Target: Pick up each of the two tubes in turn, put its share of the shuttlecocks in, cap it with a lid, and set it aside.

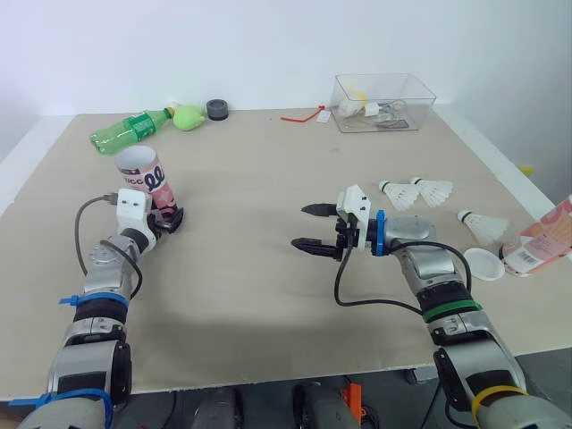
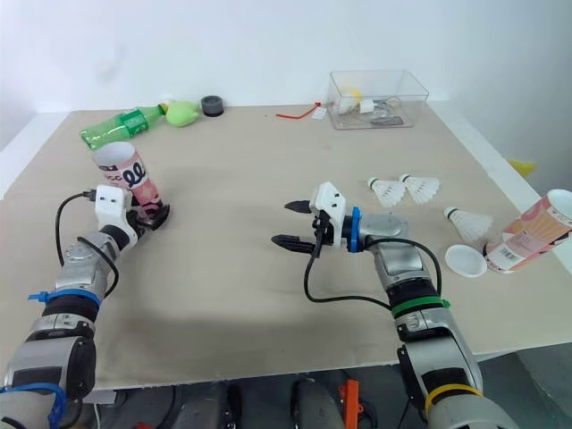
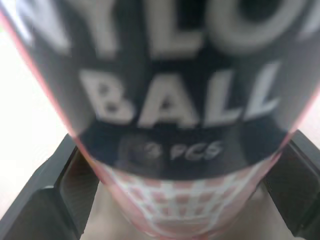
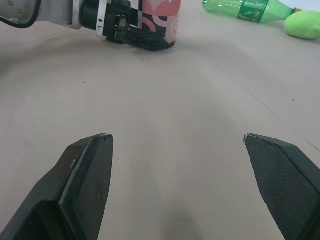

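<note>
The left gripper (image 1: 166, 218) is closing on the very base of the tube (image 1: 147, 177), with its fingers (image 3: 62, 192) on either side of the checkered band. The tube stands near the table's (image 1: 250, 295) left edge with its open mouth up, leaning a little. The right gripper (image 1: 301, 227) hangs over mid-table, spread wide and empty.

With a hold this low, the tall tube could pivot or slide out when lifted. Its wall is round and looks like glossy printed card, which gives the pads little to bite on. A hard squeeze might dent the wall.

The three shuttlecocks (image 1: 433, 190) lie near the right edge, well apart from the tube, so each would have to be carried across. They look light, with flared white skirts and small rounded heads, so they may roll in an arc away from closing fingers. One that goes into the tube skirt first could jam.

The second tube (image 1: 539, 247) stands upright at the right edge, and a nudge could send it off the table. The lid (image 1: 483, 264) just beside it is a thin, flat white disc. It would be hard to get a fingertip under it.
</note>
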